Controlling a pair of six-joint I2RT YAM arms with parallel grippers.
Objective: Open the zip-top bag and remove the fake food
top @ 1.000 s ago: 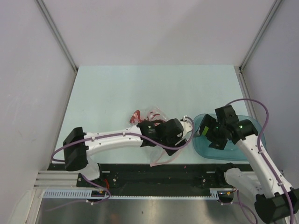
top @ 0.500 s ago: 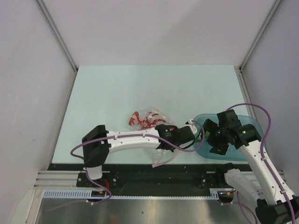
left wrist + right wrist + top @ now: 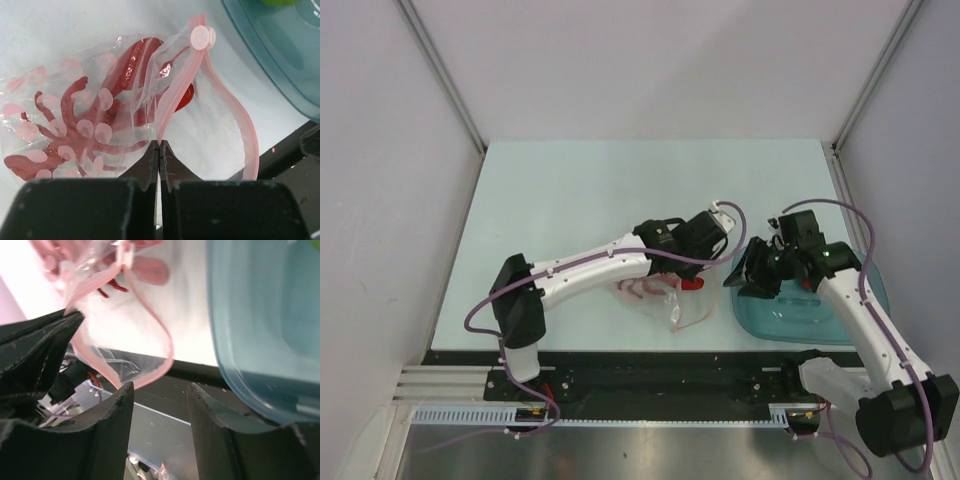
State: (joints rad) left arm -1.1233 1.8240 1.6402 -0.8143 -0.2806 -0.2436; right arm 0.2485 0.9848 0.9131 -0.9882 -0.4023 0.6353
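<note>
Pink zip strip (image 3: 246,132) of the clear zip-top bag (image 3: 60,75) is pinched by the L gripper (image 3: 159,145), fingers pressed tight together on the plastic right at the strip. Bag mouth gapes, its 2 strip sides bowed apart. Red lobster (image 3: 75,120) sits inside the bag. Bag is near the front edge of the pale table (image 3: 570,200), just left of the teal tray (image 3: 840,322). R gripper (image 3: 160,387) hovers btwn bag & tray, jaws apart w/ nothing btwn them; the strip's loop is just beyond its fingertips.
</note>
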